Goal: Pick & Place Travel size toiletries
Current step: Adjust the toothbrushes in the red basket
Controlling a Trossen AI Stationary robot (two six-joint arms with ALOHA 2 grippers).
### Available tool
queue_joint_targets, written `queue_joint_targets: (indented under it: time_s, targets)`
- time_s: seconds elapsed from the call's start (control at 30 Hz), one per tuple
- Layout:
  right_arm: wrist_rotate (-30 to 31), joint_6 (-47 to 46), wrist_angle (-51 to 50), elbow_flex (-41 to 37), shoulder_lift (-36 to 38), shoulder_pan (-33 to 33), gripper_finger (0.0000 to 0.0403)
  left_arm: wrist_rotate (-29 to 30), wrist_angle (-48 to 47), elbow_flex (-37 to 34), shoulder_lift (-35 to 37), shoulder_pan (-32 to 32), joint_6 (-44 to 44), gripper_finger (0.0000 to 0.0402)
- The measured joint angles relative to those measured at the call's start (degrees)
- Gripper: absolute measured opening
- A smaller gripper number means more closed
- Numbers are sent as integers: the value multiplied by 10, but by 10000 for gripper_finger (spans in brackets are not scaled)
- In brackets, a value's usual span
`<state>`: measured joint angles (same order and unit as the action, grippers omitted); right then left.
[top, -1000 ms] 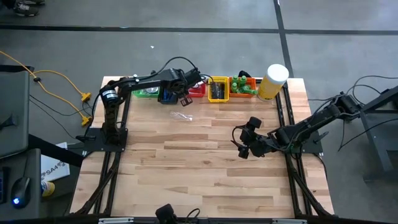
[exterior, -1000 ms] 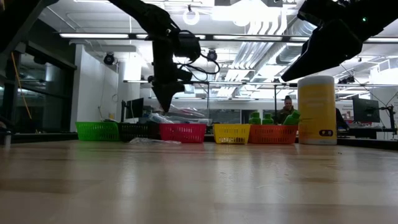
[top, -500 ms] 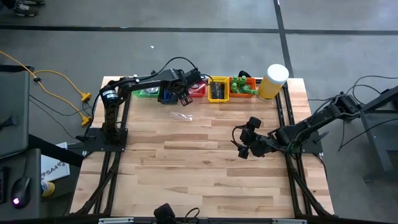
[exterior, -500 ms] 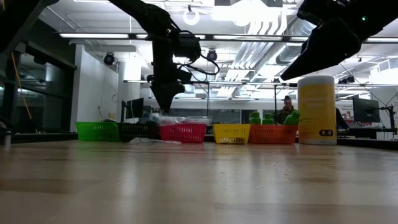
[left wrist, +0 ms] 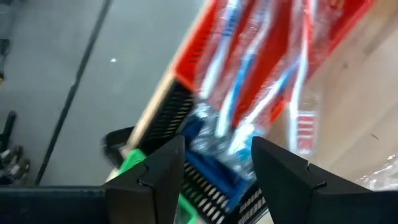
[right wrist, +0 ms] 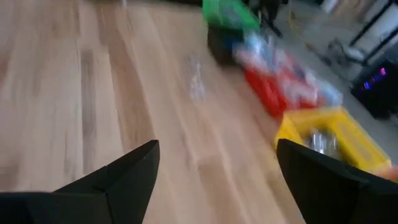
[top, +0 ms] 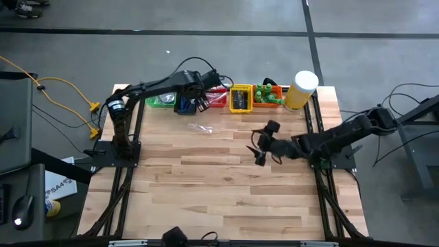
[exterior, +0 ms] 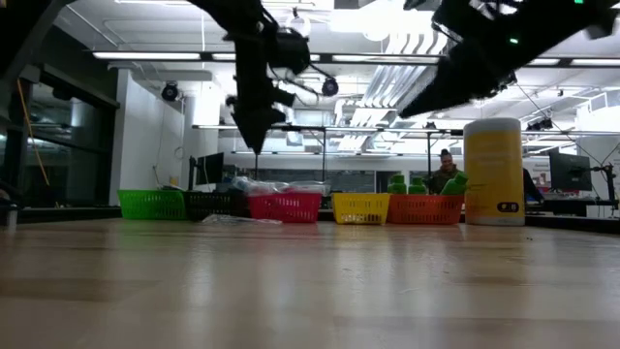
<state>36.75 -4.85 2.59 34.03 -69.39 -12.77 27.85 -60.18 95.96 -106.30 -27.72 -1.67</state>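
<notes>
Toothbrushes in clear wrap (left wrist: 249,81) lie across the red bin (top: 218,100) and the black bin (top: 184,106) beside it. My left gripper (top: 201,103) hangs open above them, nothing between its fingers (left wrist: 163,177). In the low view it (exterior: 257,136) stands well above the bins. A clear-wrapped piece (top: 200,127) lies flat on the wood in front of the bins; the right wrist view shows the piece (right wrist: 197,84) too. My right gripper (top: 258,147) is wide open over the middle of the table, to the right of that piece.
Along the far edge runs a row of bins: green (top: 160,101), black, red, yellow (top: 240,100) with dark items, orange (top: 269,96) with little green bottles. A pale-yellow cylinder (top: 302,89) with a white lid stands at the far right. Bare wood (top: 226,192) fills the near half.
My left gripper has risen straight up from the red and black bins; the wrapped toothbrushes stay lying on them. My right gripper has swung toward the table's left and a little toward the far edge, nearer the clear-wrapped piece, staying wide open.
</notes>
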Motion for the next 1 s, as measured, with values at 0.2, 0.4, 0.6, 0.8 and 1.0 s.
queue_joint_targets:
  time_s: [0.2, 0.4, 0.6, 0.8, 1.0]
  targets:
    - [-141, 79, 140, 3, -29, 94, 308, 11, 12, -53, 83, 0, -26, 184]
    - [-224, 112, 157, 61, -103, 176, 228, -6, 59, -172, 169, 0, -43, 161]
    - [-266, 166, 124, 163, -212, 228, 91, -19, 136, -299, 268, 29, -77, 126]
    - [-347, 234, 28, 290, -314, 267, 6, -9, 216, -400, 367, 88, -108, 88]
    - [-343, 289, -123, 402, -360, 318, 3, 5, 261, -476, 431, 152, -141, 60]
